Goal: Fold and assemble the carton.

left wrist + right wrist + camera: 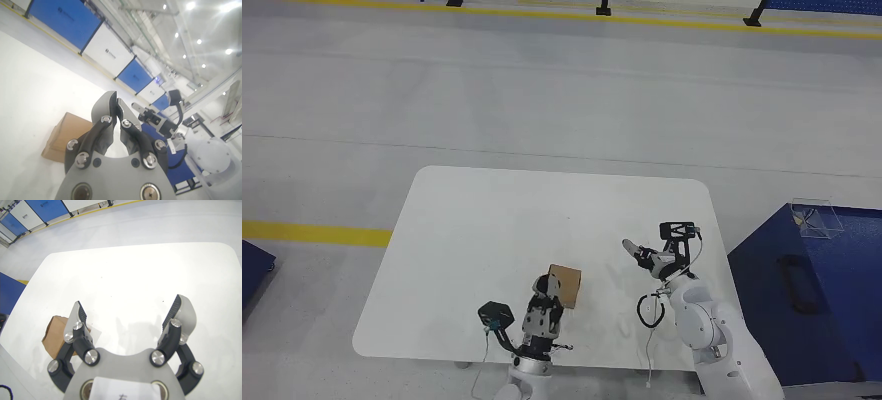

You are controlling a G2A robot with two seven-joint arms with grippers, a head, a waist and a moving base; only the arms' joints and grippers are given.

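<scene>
Brown carton (564,285), near edge of white counter (492,220). Left jaws together, well above carton. Right jaws apart, to its right.

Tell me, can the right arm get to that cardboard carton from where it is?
Probably yes. The right gripper is open, and nothing stands on the table between it and the carton. The left gripper, shut, is well above the carton and might crowd the space there.
</scene>
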